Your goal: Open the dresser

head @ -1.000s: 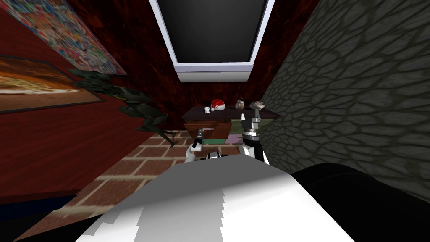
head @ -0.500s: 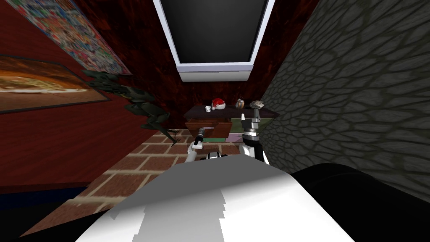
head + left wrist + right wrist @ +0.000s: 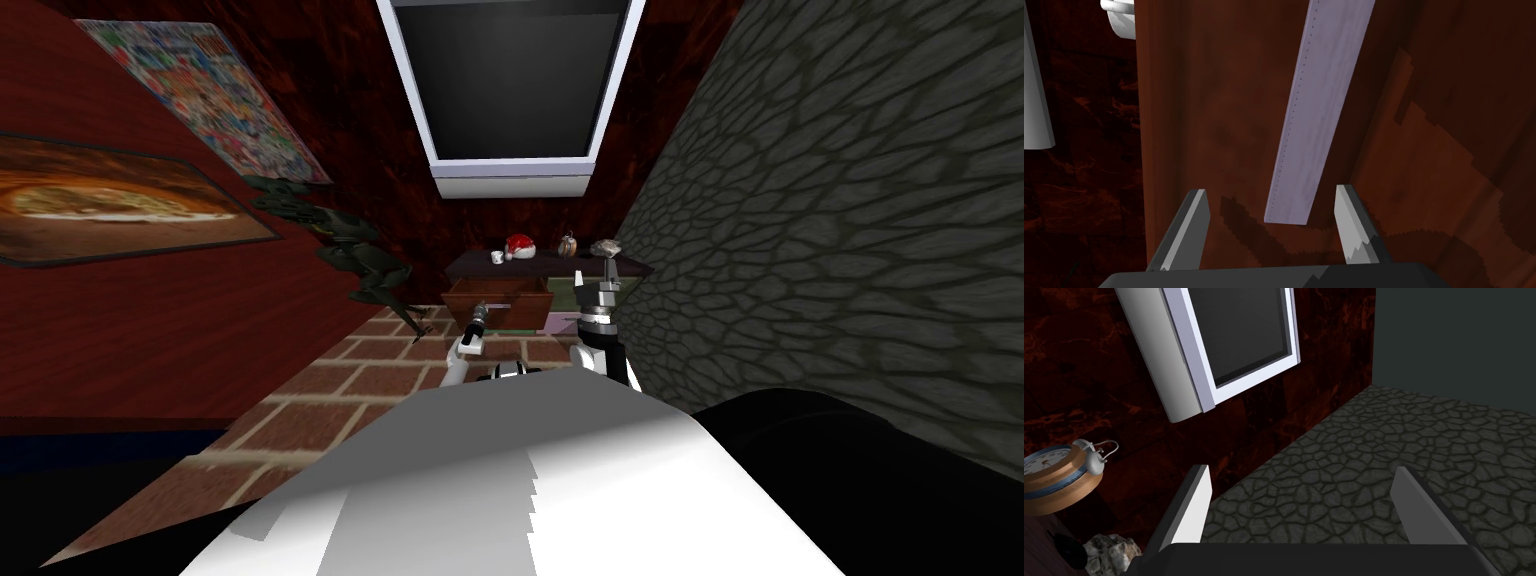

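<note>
The dresser [image 3: 548, 268] stands at the far wall, its right end by the stone wall [image 3: 800, 250]. Its drawer [image 3: 498, 297] sticks out over the brick floor [image 3: 340, 390]. The left gripper [image 3: 1271, 192] reaches low, its fingers apart on each side of the handle [image 3: 1314, 110] end. The right gripper [image 3: 596, 272] is held up, wide open.

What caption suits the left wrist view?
Left gripper, fingers open, facing a pale purple bar on the brown dresser front.
</note>
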